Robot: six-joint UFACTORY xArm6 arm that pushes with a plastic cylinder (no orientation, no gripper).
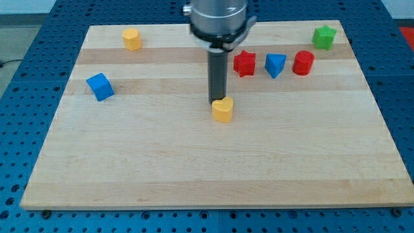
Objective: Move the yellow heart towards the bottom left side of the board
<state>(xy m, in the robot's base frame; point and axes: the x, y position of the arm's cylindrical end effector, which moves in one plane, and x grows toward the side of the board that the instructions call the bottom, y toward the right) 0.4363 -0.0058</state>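
Note:
The yellow heart (222, 110) lies near the middle of the wooden board (162, 168). My tip (217, 101) stands just behind it, touching or almost touching its upper left edge. The dark rod rises from there to the arm's grey end at the view's top.
A yellow hexagonal block (132, 39) sits at the top left. A blue cube (99, 87) lies at the left. A red star (244, 64), a blue triangle (275, 65) and a red cylinder (303, 63) form a row at the upper right. A green star (324, 37) sits at the top right corner.

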